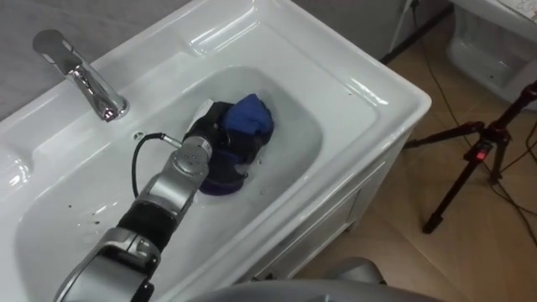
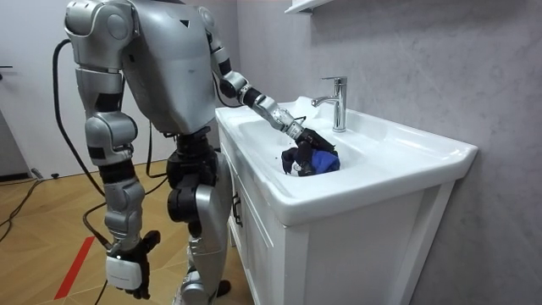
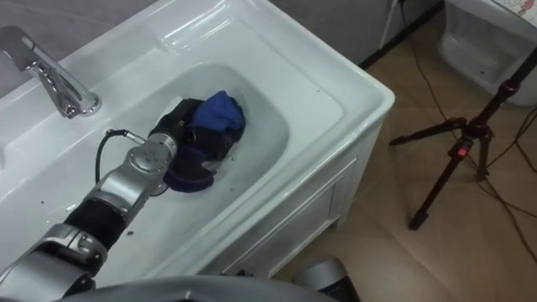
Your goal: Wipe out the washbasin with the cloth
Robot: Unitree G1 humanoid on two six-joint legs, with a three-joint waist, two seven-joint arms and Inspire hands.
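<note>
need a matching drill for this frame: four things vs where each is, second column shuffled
1. blue cloth
2. faucet
3. tripod
4. right hand

A. stands on the floor to the robot's right
B. hangs open at the robot's side
C. bunched in the left hand, down in the basin
D. on the basin's back rim

Pairs: 1-C, 2-D, 3-A, 4-B

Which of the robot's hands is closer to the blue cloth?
Left. Its left hand is down in the white basin, gripping the blue cloth; its right hand hangs at its side, well away from the cloth.
</note>
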